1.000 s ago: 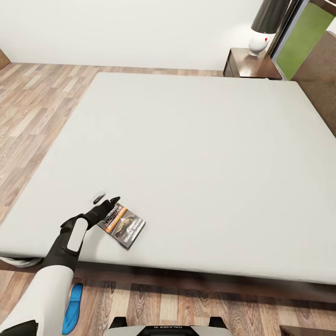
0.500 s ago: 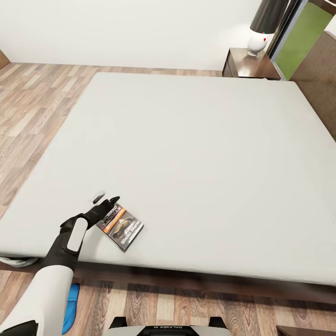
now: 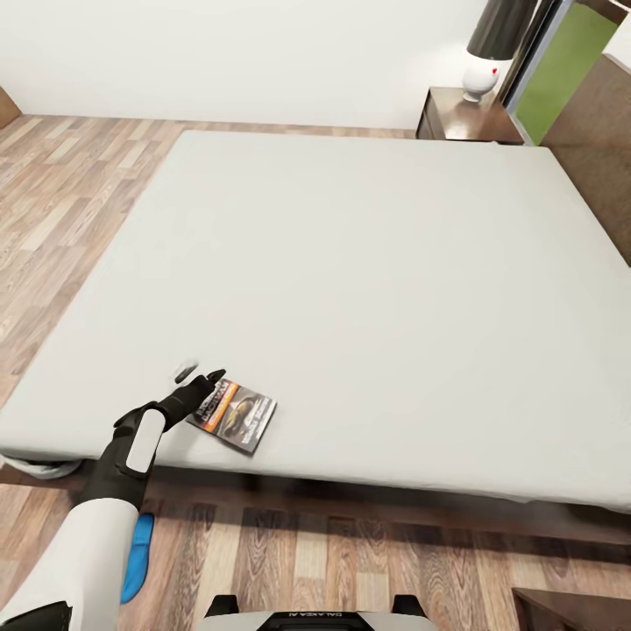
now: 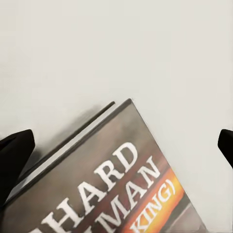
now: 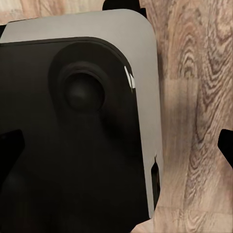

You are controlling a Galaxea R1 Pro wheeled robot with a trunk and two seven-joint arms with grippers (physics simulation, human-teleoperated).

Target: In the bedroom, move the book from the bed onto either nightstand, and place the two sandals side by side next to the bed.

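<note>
Pale grey-white mattress is spreading across most of the head view as the left gripper point(image 3: 194, 376) is reaching over the near edge of the bed point(image 3: 368, 280). Its dark fingers point(image 3: 213, 377) are standing spread apart, one tip lying on the mattress beyond the other, and they are pinching nothing. The book point(image 3: 235, 414) is lying flat on the mattress close to the bed's near left corner, its near corner just short of the edge, with the gripper just beside its left end; whether a fingertip is touching the cover cannot be told from the head view. In the left wrist view the book point(image 4: 111, 179) is sitting between the two black fingertips point(image 4: 13, 155), its grey cover showing white lettering and an orange band, its page edge turned toward one fingertip.

One blue sandal point(image 3: 136, 556) is lying on the wood-plank floor point(image 3: 53, 210) below the bed's near left corner, partly hidden behind the left arm point(image 3: 96, 535). At the far right corner of the bed a dark nightstand point(image 3: 460, 116) is carrying a lamp point(image 3: 491, 53) with a white base and a black shade, beside a black-framed window point(image 3: 561, 74) showing green.

In the right wrist view the right gripper point(image 5: 116, 145) is hanging with its fingers spread wide apart over the robot's grey and black base point(image 5: 73, 126) and the floor point(image 5: 194, 97), holding nothing.
</note>
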